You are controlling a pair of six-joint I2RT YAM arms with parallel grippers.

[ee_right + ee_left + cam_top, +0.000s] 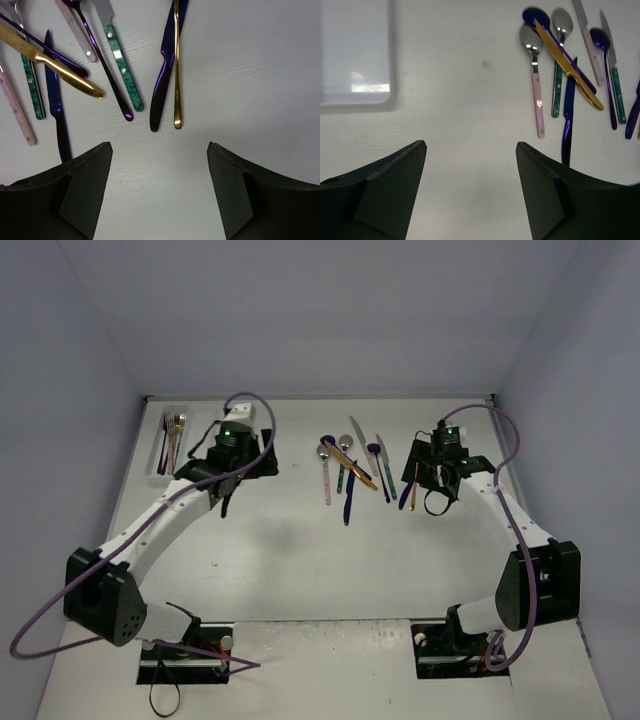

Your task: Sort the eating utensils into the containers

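Right gripper [159,150] open, empty, poised just short of handle ends of gold utensil [177,75] and dark blue knife [160,92], touching, partly overlapped on tabletop [270,60]. Looks like pick approach. Next: descend, close on one slim handle only. Other utensils [345,465] fanned mid-tabletop, some crossed. Few in tray [161,445], far left. Left gripper [470,145] open, empty, between tray and pile.
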